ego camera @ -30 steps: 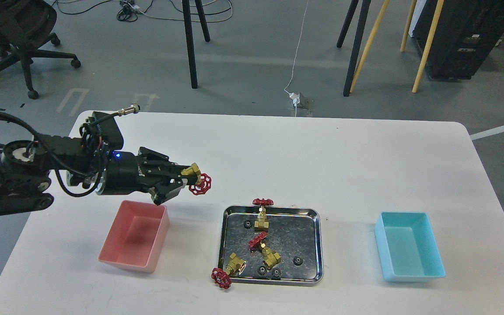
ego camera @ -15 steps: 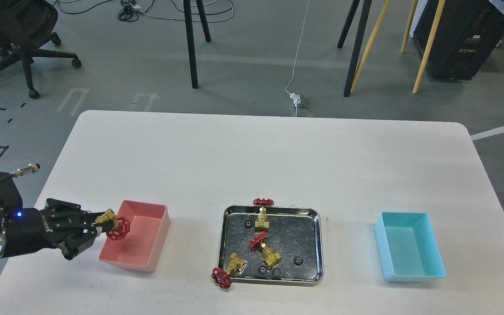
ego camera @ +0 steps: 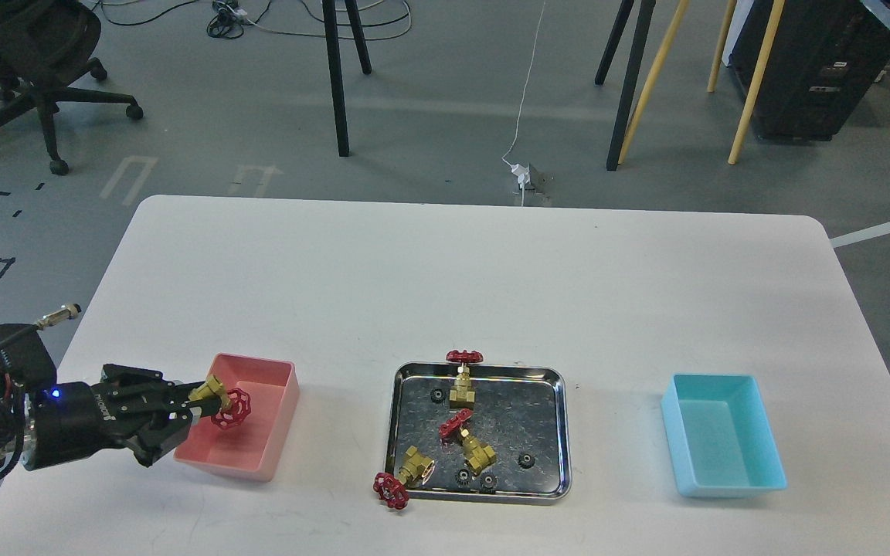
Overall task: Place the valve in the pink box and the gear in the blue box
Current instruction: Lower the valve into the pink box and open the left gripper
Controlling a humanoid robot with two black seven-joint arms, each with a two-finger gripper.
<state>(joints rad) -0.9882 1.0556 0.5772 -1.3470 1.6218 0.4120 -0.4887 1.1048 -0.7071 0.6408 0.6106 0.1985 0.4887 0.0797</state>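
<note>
A: Where is the valve (ego camera: 221, 401) right now?

B: The left gripper (ego camera: 196, 403) has its fingers clamped on the brass body, red handwheel pointing out over the pink box (ego camera: 259, 455), above its left side.

A: How will it handle?

B: Solid metal, I'd guess: dense, rigid, smooth. The body gives flatter purchase than the wheel. The right arm is barely visible.
</note>
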